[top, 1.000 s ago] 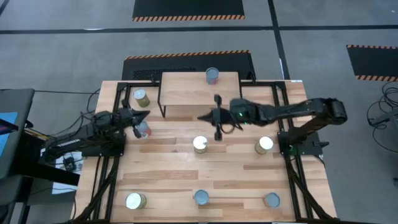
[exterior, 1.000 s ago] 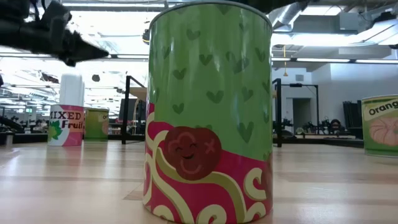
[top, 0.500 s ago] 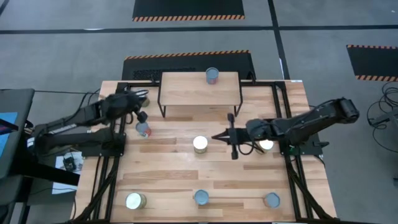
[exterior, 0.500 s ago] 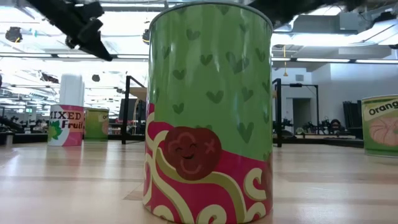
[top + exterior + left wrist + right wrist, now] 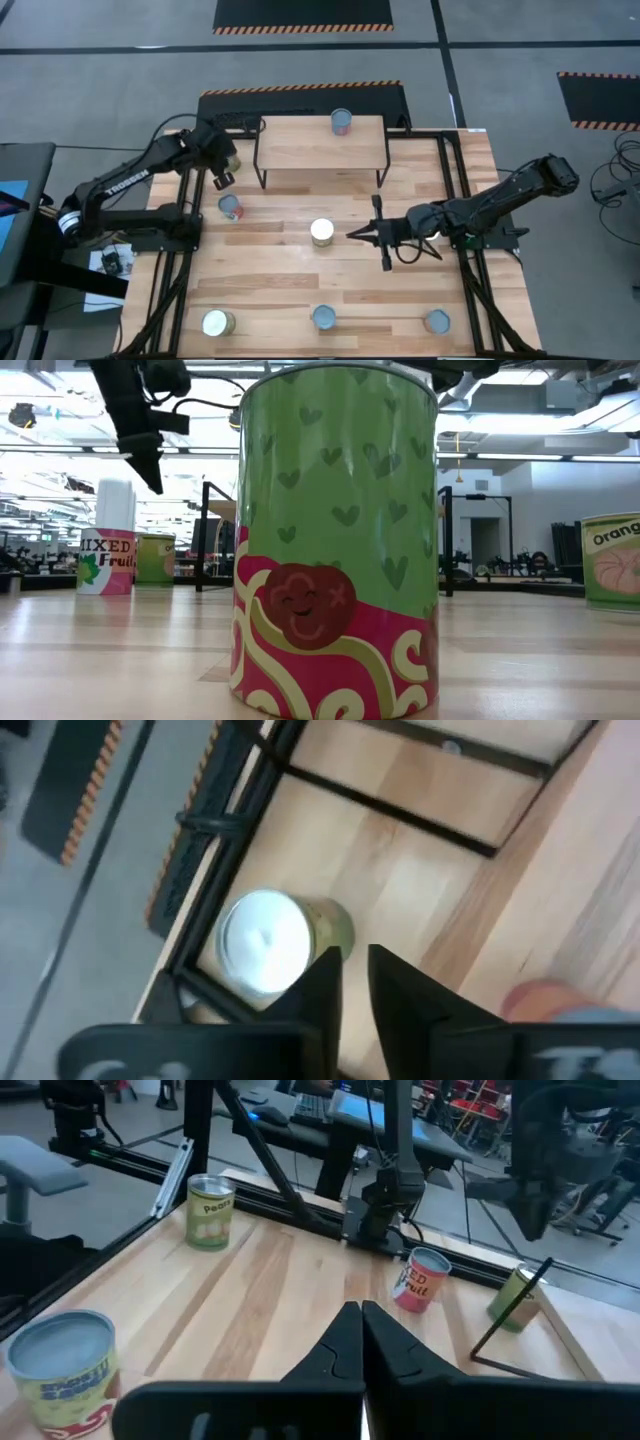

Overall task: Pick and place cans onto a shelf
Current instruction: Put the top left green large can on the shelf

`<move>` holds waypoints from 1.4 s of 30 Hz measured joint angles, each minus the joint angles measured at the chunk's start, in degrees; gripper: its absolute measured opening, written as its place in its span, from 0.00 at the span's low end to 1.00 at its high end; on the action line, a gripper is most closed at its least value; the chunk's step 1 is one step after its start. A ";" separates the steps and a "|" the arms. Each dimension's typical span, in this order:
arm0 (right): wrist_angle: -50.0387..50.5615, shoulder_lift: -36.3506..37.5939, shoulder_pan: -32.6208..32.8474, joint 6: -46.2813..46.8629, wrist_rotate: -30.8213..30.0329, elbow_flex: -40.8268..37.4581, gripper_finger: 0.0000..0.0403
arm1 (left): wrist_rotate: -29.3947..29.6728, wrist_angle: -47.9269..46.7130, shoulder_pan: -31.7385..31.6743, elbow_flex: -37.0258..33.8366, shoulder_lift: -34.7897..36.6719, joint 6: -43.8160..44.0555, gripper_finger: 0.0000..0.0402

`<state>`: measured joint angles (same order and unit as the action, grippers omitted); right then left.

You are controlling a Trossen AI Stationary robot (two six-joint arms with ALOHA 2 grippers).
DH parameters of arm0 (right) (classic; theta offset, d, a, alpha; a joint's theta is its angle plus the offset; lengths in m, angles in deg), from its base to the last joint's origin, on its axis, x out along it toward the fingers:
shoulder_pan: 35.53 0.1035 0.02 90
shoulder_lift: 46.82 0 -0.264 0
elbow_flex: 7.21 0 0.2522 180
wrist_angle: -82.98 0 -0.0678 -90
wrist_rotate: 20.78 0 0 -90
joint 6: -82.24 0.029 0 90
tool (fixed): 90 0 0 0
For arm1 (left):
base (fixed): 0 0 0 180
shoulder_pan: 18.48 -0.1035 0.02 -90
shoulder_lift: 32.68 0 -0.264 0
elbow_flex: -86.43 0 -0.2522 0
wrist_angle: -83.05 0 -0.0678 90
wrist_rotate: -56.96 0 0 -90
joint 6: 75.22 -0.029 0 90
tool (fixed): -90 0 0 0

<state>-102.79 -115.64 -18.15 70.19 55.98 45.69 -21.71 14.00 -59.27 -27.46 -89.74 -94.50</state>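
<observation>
The small green-labelled tin can with a pale round lid (image 5: 265, 941) looks rigid and smooth-walled, so it should neither dent nor sag under a firm pinch. Its glossy label may be slippery, though, and its weight cannot be judged from here. The sensible hold is across the round side wall at about mid-height, fingers on opposite sides, keeping it upright. It stands near the table's back left corner, just left of the low light-wood shelf with thin black metal legs (image 5: 290, 150), and is mostly hidden under the arm in the high view.

The left gripper (image 5: 352, 970) hovers directly above and just beside this can, its two dark fingers close together with only a narrow gap, not yet around anything.

One blue-labelled can (image 5: 341, 122) already stands on the shelf's plank, towards its back edge. In front of the shelf's left end is a pink-and-white can marked mixed fruit (image 5: 230, 207); in front of its middle stands a pale-topped can (image 5: 321, 232). Three more cans line the table's near edge, well apart from the shelf: yellow-labelled (image 5: 215, 323), blue-topped (image 5: 324, 318) and another blue-topped (image 5: 436, 321).

The right gripper (image 5: 352, 236) hovers well above the table beyond the shelf's right front leg, fingers pressed together and empty, pointing toward the pale-topped can.
</observation>
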 joint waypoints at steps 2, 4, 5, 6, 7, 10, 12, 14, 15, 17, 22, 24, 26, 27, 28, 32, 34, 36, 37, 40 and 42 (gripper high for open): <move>-0.10 0.00 0.29 -0.03 -0.74 0.02 0.02 | -2.25 -0.10 -0.51 -0.34 0.06 -0.85 0.17; -0.09 0.00 0.27 -0.26 -0.85 0.02 0.01 | -1.92 0.24 -0.73 -0.95 0.24 -1.67 0.21; -0.09 0.00 0.27 -0.28 -0.85 0.02 0.01 | -1.19 0.53 -0.80 -1.43 0.05 -1.95 0.22; -0.11 0.00 0.27 -0.28 -0.85 0.02 0.01 | -0.24 0.67 -0.84 -1.86 -0.35 -2.31 0.24; -0.09 0.00 0.27 -0.28 -0.85 0.02 0.02 | 0.63 0.63 -0.88 -2.12 -0.89 -2.55 0.25; -0.09 0.00 0.27 -0.30 -0.85 0.02 0.02 | 2.43 1.79 -0.82 -2.14 -2.36 -2.63 0.28; -0.09 -0.02 0.25 -0.31 -0.84 0.02 0.02 | 3.63 3.20 -1.19 -2.14 -3.52 -2.63 0.29; -0.09 -0.02 0.25 -0.37 -0.85 0.02 0.02 | 4.38 4.02 -1.96 -2.14 -5.02 -2.03 0.29; -0.11 -0.02 0.25 -0.40 -0.82 0.02 0.02 | 4.43 4.17 -2.44 -2.14 -5.93 -1.66 0.29; -0.11 -0.02 0.25 -0.42 -0.82 0.02 0.01 | 4.42 4.77 -3.33 -2.14 -7.97 -1.21 0.29; -0.05 -0.02 0.25 -0.42 -0.82 0.05 0.02 | 4.42 6.71 -4.29 -2.14 -11.28 -1.21 0.31; 0.10 -0.02 0.25 -0.42 -0.82 0.06 0.02 | 4.47 6.90 -4.89 -2.14 -12.34 -1.21 0.32; 0.17 -0.04 0.25 -0.42 -0.80 0.06 0.02 | 4.81 6.93 -5.59 -2.14 -13.39 -1.19 0.34; 0.17 -0.04 0.25 -0.42 -0.80 0.06 0.02 | 5.32 7.09 -5.74 -2.14 -13.89 -1.18 0.35; 0.17 -0.04 0.25 -0.42 -0.80 0.06 0.02 | 5.98 7.49 -5.84 -2.14 -14.36 -1.17 0.36; 0.20 -0.04 0.25 -0.42 -0.80 0.06 0.02 | 7.57 9.65 -5.86 -2.12 -16.18 -1.15 0.37; 0.20 -0.04 0.25 -0.42 -0.80 0.06 0.02 | 7.30 10.33 -6.37 -2.12 -17.31 -1.09 0.37; 0.18 -0.04 0.25 -0.42 -0.80 0.06 0.02 | 7.36 11.13 -6.81 -2.12 -18.61 -0.99 0.36; 0.20 -0.04 0.25 -0.42 -0.80 0.06 0.02 | 7.51 11.79 -7.05 -2.12 -19.31 -0.96 0.36; 0.19 -0.04 0.25 -0.42 -0.78 0.06 0.02 | 7.87 12.90 -7.63 -2.12 -20.88 -0.47 0.35; 0.20 -0.07 0.25 -0.42 -0.78 0.06 0.02 | 8.73 13.37 -7.95 -2.03 -21.73 -0.40 0.34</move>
<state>-102.59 -115.71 -17.90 69.77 55.20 45.75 -12.98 27.36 -67.22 -29.49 -111.47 -94.90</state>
